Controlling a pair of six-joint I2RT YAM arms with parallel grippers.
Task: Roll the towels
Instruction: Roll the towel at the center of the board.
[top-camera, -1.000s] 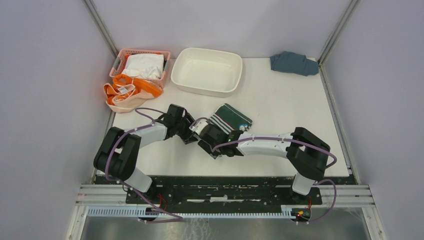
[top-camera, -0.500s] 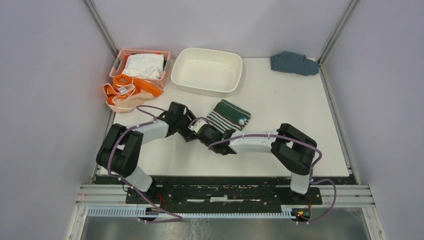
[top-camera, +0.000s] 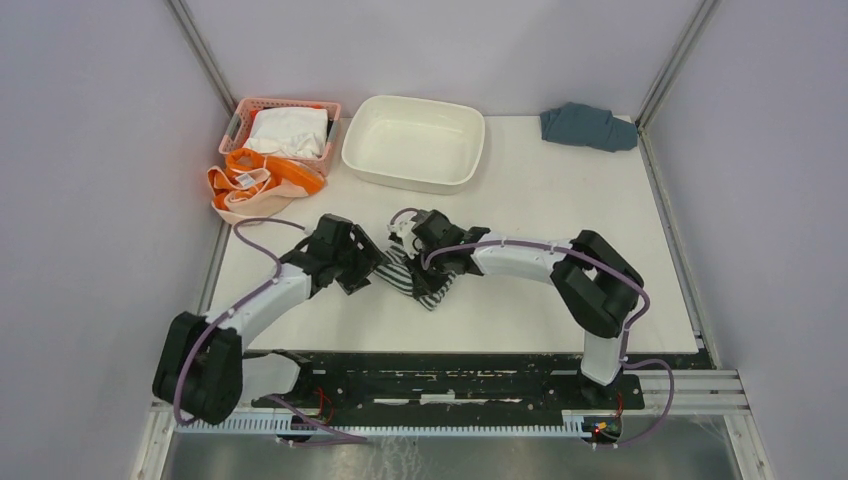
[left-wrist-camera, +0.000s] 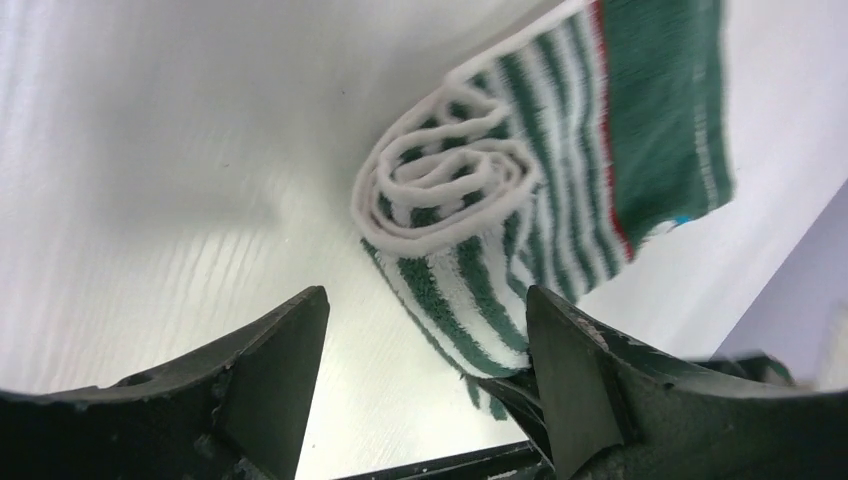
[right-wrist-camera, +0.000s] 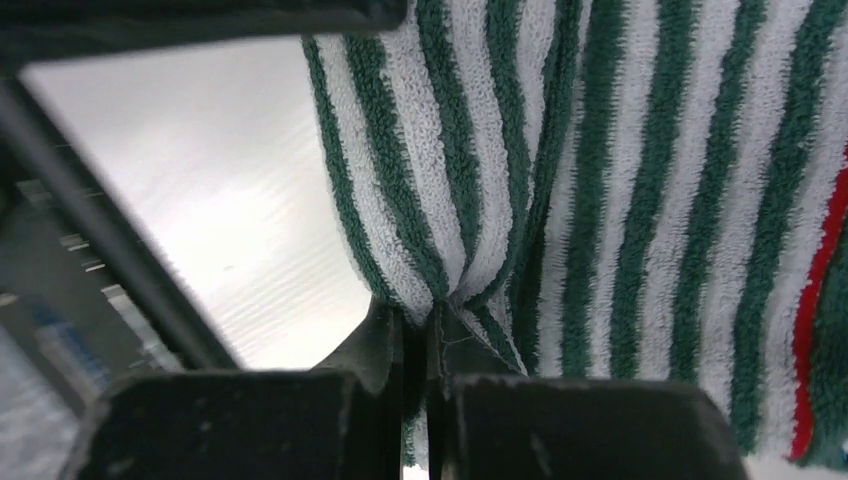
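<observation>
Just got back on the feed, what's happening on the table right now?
The green-and-white striped towel is partly rolled near the middle of the table, with one end loose. The right gripper has its fingers pinched shut on a fold of it. The left gripper faces the roll's spiral end with fingers open, not gripping. The orange towel lies crumpled, not rolled, beside the pink basket.

Pink basket (top-camera: 238, 124) holding a white cloth (top-camera: 288, 130), white tub (top-camera: 410, 181), blue-grey cloth (top-camera: 588, 126)

looped terry striped towel (right-wrist-camera: 600, 200) on smooth matt table (left-wrist-camera: 150, 200).
</observation>
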